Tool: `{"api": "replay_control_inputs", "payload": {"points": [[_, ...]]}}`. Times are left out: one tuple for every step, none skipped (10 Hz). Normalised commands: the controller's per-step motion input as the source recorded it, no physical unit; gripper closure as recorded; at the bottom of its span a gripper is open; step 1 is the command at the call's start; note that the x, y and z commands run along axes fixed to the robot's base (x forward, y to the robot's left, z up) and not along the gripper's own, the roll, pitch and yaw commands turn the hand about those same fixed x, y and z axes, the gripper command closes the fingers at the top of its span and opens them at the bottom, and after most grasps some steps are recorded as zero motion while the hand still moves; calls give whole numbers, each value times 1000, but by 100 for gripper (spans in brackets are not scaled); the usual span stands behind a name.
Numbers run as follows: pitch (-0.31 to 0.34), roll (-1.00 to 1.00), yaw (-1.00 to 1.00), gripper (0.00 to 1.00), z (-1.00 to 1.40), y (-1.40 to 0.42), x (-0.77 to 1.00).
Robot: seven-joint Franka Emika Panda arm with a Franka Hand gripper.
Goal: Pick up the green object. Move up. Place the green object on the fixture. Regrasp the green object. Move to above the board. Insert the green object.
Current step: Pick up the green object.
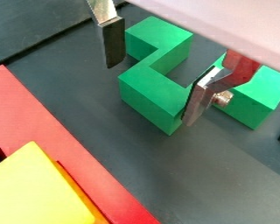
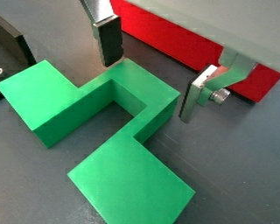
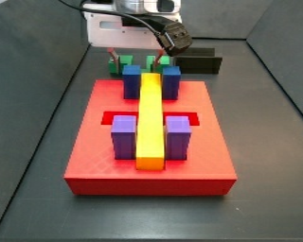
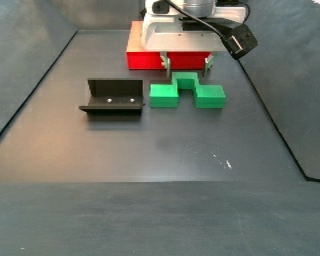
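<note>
Gripper: fingers spread wide, straddling the bar of the green object, holding nothing. Green object lies on the worktop beside fixture and board; largely hidden behind blue posts in a side view.

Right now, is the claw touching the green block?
Apart. In both wrist views the claw straddles the bar of the green block, open, with dark floor or green surface visible between each finger and the bar.
</note>
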Motion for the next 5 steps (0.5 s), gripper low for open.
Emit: {"api": "replay_control_inputs", "payload": {"points": [[-36, 0, 0, 0, -177, 0, 14], [-17, 0, 0, 0, -117, 17, 57], [0, 0, 0, 0, -46, 57, 23], [0, 0, 0, 0, -14, 74, 0], [0, -6, 0, 0, 0, 109, 9]]}}
